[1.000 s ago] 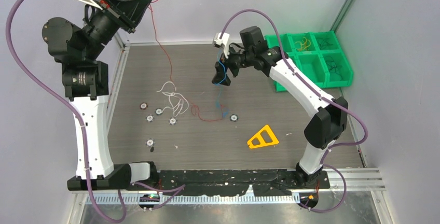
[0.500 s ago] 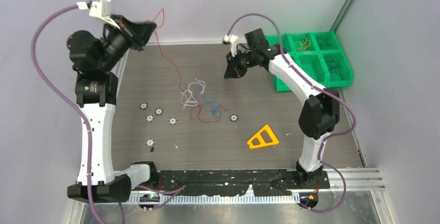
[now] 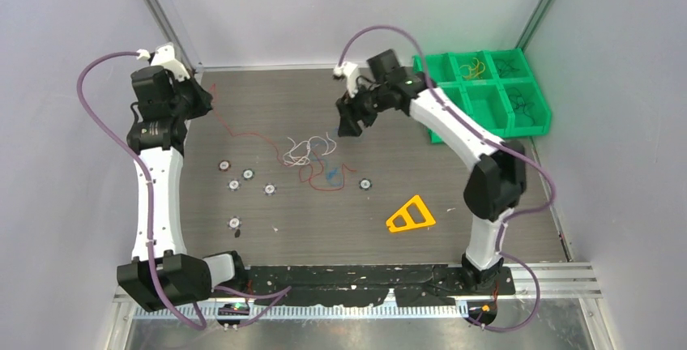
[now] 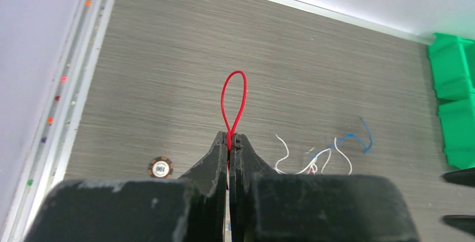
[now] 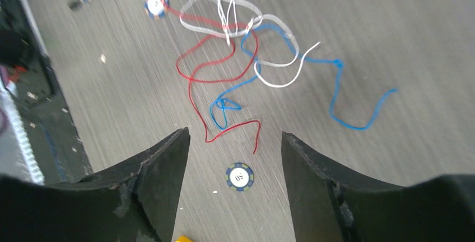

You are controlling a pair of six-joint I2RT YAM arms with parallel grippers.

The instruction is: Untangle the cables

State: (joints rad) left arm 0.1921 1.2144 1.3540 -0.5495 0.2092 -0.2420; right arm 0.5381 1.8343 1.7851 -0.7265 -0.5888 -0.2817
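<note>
Left gripper (image 4: 231, 139) was pinched tight on a red cable (image 4: 236, 72) loop near the table's (image 3: 243, 95) far-left corner, while right gripper (image 5: 235, 136), jaws spread, hung over white and blue cables (image 5: 277, 85) tangled mid-table.

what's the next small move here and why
Probably the left gripper should draw the red cable leftward, away from the others. It is shut on a red loop, while the cable's far part lies crossed with the white cable and blue cable under the open right gripper.
</note>
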